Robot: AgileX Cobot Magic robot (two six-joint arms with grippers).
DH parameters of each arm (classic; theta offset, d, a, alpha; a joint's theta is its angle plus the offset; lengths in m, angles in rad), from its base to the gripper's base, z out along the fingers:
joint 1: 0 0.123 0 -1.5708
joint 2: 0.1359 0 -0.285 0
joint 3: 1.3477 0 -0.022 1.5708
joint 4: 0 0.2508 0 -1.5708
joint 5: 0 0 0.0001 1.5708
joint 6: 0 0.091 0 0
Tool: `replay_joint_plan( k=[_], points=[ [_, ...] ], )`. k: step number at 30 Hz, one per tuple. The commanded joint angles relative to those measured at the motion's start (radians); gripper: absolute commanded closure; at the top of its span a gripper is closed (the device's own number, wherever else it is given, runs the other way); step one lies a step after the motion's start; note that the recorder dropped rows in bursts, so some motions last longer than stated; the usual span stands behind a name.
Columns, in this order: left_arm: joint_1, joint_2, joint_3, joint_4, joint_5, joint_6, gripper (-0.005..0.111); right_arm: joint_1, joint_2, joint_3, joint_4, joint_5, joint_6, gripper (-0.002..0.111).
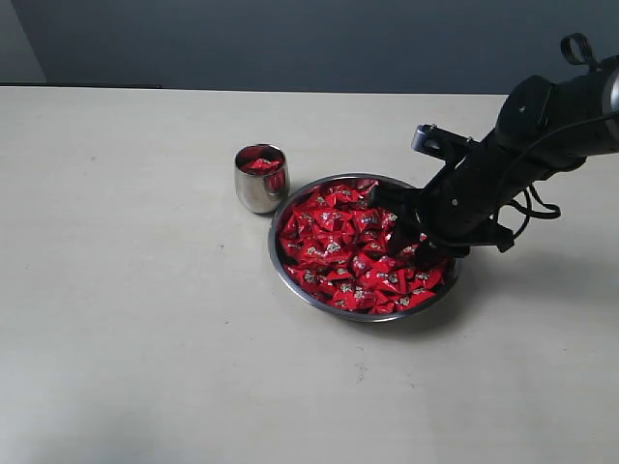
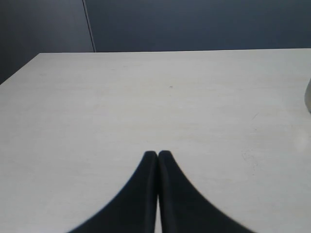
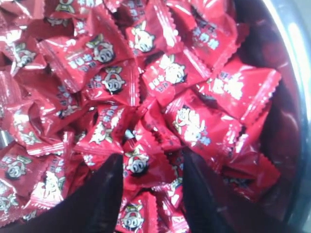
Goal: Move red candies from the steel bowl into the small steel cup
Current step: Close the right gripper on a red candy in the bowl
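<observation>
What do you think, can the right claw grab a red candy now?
Probably yes. The right gripper is open, down among the red candies in the steel bowl, one candy between its jaws, nothing covering them.

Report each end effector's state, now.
Left end effector: closed, empty.
Right end effector: open, amid shiny red wrapped candies in the wide shallow steel bowl.

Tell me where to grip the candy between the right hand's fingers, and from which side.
I'd grip the candy across its puffed middle, not its crimped edges. Come from above: it lies face-up atop the pile in the steel bowl, centred under the open right hand.
</observation>
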Motion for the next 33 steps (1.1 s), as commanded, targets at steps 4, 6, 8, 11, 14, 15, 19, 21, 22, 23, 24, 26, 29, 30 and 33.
replay_joint_plan(
  k=[4,6,8,11,14,15,19,21,22,23,24,26,29,30,33],
  points=[
    [-0.005,-0.005,0.005,-0.006,-0.01,-0.001,0.106,-0.001,0.0,-0.005,0.005,-0.002,-0.004,0.069],
    [-0.005,-0.005,0.005,-0.006,-0.01,-0.001,0.106,-0.001,0.0,-0.005,0.005,-0.002,-0.004,0.069],
    [-0.005,-0.005,0.005,-0.006,-0.01,-0.001,0.106,0.004,0.0,-0.005,0.007,-0.002,-0.004,0.069],
    [-0.005,-0.005,0.005,-0.006,-0.01,-0.001,0.106,0.022,0.0,-0.005,0.02,-0.001,-0.004,0.069],
    [-0.005,-0.005,0.005,-0.006,-0.01,-0.001,0.106,0.039,0.0,-0.005,0.026,-0.03,-0.004,0.069],
    [-0.005,-0.005,0.005,-0.006,-0.01,-0.001,0.106,0.046,0.0,-0.005,0.032,-0.037,-0.004,0.069],
    [-0.005,-0.005,0.005,-0.006,-0.01,-0.001,0.106,0.046,0.0,-0.005,0.057,-0.048,-0.004,0.069],
    [-0.005,-0.005,0.005,-0.006,-0.01,-0.001,0.106,0.046,0.0,-0.005,0.057,-0.052,-0.004,0.069],
    [-0.005,-0.005,0.005,-0.006,-0.01,-0.001,0.106,0.046,0.0,-0.005,0.057,-0.052,-0.004,0.069],
    [-0.005,-0.005,0.005,-0.006,-0.01,-0.001,0.106,0.046,0.0,-0.005,0.05,-0.05,-0.004,0.069],
    [-0.005,-0.005,0.005,-0.006,-0.01,-0.001,0.106,0.046,0.0,-0.005,0.043,-0.048,-0.004,0.069],
    [-0.005,-0.005,0.005,-0.006,-0.01,-0.001,0.106,0.046,0.0,-0.005,0.026,-0.038,-0.004,0.069],
    [-0.005,-0.005,0.005,-0.006,-0.01,-0.001,0.106,0.046,0.0,-0.005,0.004,-0.026,-0.004,0.069],
    [-0.005,-0.005,0.005,-0.006,-0.01,-0.001,0.106,0.046,0.0,-0.005,-0.006,-0.026,-0.004,0.069],
    [-0.005,-0.005,0.005,-0.006,-0.01,-0.001,0.106,0.046,0.0,-0.005,-0.02,-0.026,-0.004,0.069]
  ],
)
